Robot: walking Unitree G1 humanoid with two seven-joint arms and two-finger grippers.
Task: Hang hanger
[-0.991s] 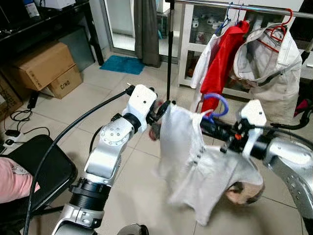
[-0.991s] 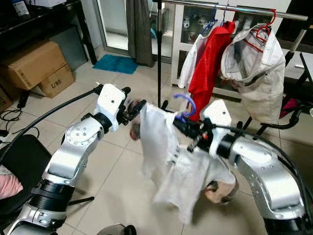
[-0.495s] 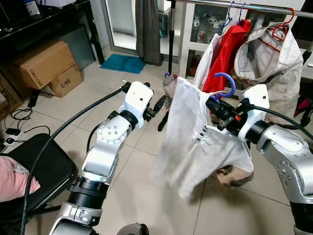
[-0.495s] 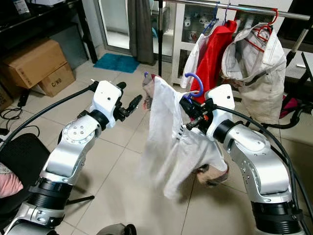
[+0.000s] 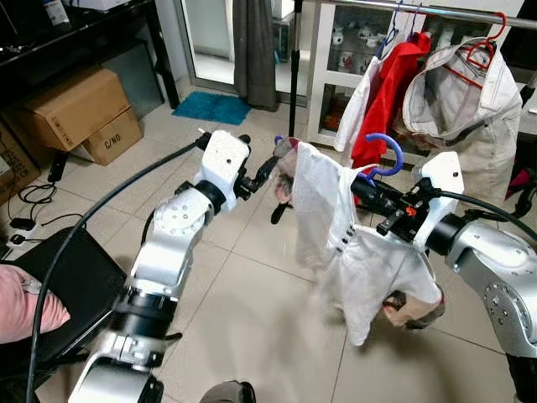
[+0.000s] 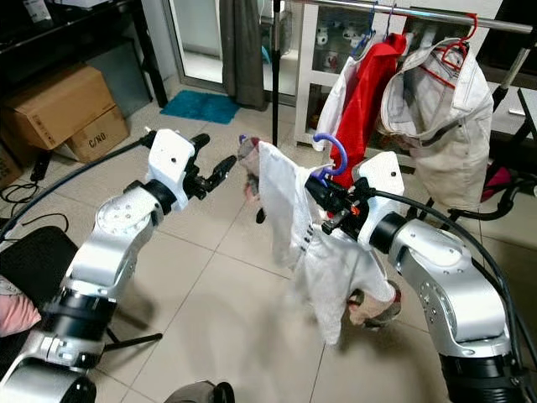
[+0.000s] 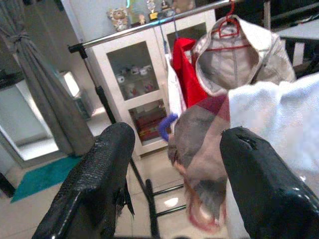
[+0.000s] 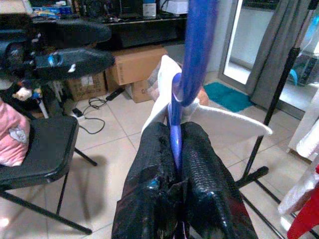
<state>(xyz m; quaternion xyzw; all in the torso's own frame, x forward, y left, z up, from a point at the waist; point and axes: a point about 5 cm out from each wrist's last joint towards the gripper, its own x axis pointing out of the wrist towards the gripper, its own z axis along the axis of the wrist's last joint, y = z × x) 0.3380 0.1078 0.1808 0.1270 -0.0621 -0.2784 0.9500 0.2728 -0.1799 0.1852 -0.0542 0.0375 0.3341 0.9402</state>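
Blue plastic hanger (image 5: 379, 159) carrying a white shirt (image 5: 336, 235) sits mid-frame in the left eye view, its neck clamped by the right end effector (image 5: 362, 186); the shirt droops toward the tiled floor (image 5: 252, 319). The left end effector (image 5: 270, 172) is spread, just beside the shirt's shoulder. The clothes rail (image 5: 436, 12) crosses the upper right, with a red garment (image 5: 382, 101) and a beige jacket (image 5: 466, 109).

The left wrist view shows its two fingers (image 7: 99, 174) apart with the shirt's pinkish edge (image 7: 199, 149) between them, untouched.

The right wrist view shows fingers (image 8: 199, 174) clenched on the blue shaft, plus a black chair (image 8: 35, 149) at left and cardboard boxes (image 8: 134, 67) behind.
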